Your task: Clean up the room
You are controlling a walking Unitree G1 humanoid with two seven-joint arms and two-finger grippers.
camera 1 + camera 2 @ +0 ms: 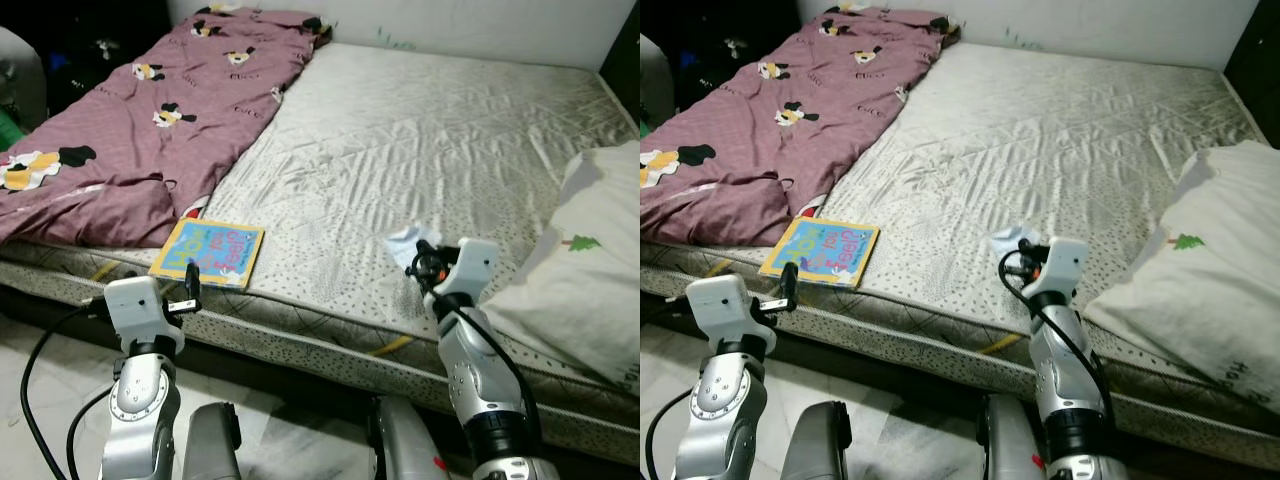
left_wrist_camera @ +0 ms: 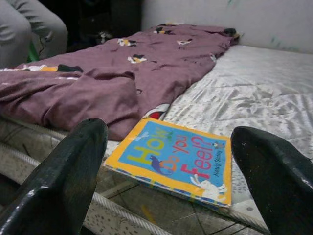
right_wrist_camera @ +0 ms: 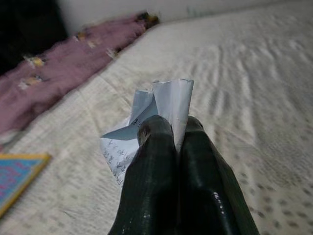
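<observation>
Right tool [image 3: 168,129] pinches paper [image 3: 161,105] over the bed [image 1: 420,130]; needs binning next. Left tool [image 2: 171,161], jaws wide, faces book [image 2: 173,164], likely next pick.

The right tool [image 3: 168,129] covers the crumpled paper's [image 3: 161,105] lower part; its print is unreadable.

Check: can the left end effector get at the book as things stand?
Probably yes. The left end effector is open and aimed at the book, which lies flat at the mattress edge with nothing between.
</observation>
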